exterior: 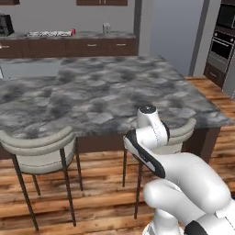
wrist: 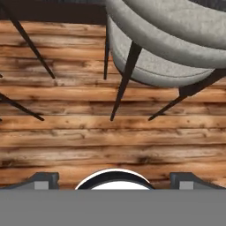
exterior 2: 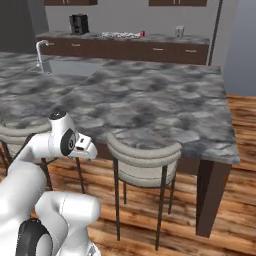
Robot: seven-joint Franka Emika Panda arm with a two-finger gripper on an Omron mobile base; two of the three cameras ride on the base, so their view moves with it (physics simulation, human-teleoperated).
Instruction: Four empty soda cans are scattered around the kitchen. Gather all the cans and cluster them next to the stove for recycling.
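Kitchen with a large grey marble island (exterior: pixel 114 87) in front of the robot, its near edge lined with padded grey stools (exterior: pixel 41 149) on thin dark legs. The white arm (exterior: pixel 156 137) is folded low and tucked close to the base, below the island's near edge, with its wrist bent so the hand looks straight down at the wooden plank floor (wrist: pixel 88 137). In the hand view the gripper (wrist: pixel 113 180) hangs above the planks beside a stool seat (wrist: pixel 176 53), its two dark fingertips (wrist: pixel 42 180) standing wide apart near the view's lower corners, released and grasping nothing.

Along the back wall runs a dark-fronted counter (exterior 2: pixel 150 39). A silvery cooktop, the stove (exterior 2: pixel 117 35), sits flush in it, and one small red soda can (exterior 2: pixel 142 34) stands just beside the stove's right edge; it is tiny and blurred, so whether it is upright or tipped cannot be told. A dark coffee machine (exterior 2: pixel 78 23) stands toward the counter's left end. A sink with a curved faucet (exterior 2: pixel 40 50) is set along the island's far side.
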